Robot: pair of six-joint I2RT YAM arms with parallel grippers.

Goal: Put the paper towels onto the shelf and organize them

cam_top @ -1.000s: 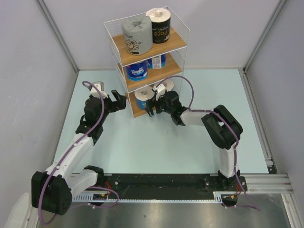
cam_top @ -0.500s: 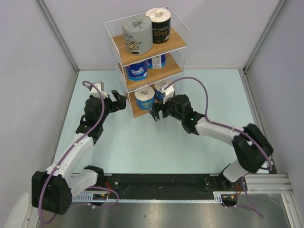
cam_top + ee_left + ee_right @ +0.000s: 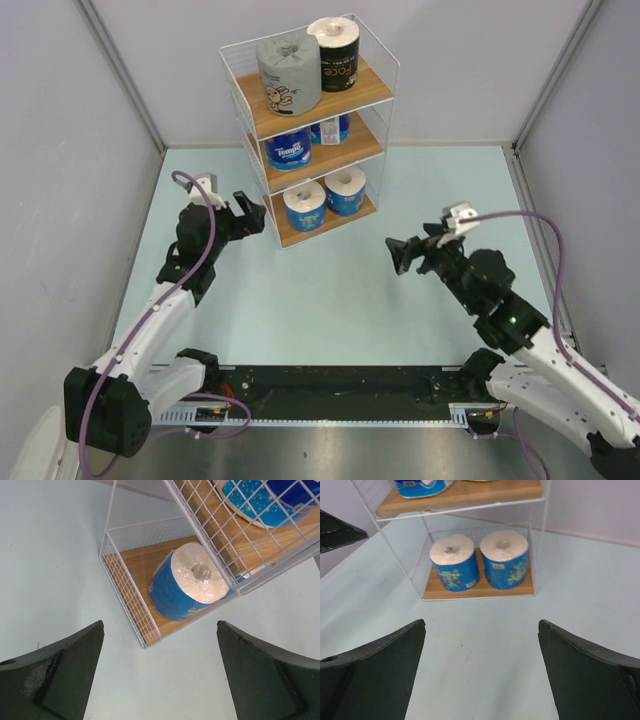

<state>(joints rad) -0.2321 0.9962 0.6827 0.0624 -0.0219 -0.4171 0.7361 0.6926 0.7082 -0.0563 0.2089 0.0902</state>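
The wire shelf (image 3: 385, 68) stands at the back of the table. A grey roll (image 3: 288, 72) and a black roll (image 3: 336, 52) stand on its top board. Two blue rolls (image 3: 292, 148) sit on the middle board. Two blue rolls stand side by side on the bottom board (image 3: 303, 206) (image 3: 346, 189), also in the right wrist view (image 3: 454, 562) (image 3: 505, 558). My left gripper (image 3: 248, 212) is open and empty just left of the bottom tier. My right gripper (image 3: 402, 253) is open and empty, well right of the shelf over the table.
Grey walls close the table on the left, back and right. The left wrist view shows the shelf's bottom corner (image 3: 145, 642) and one blue roll (image 3: 187, 585) behind its wire. A metal rail (image 3: 560, 380) runs along the near edge.
My right gripper has drawn back to the right, away from the shelf. The left arm has barely moved.
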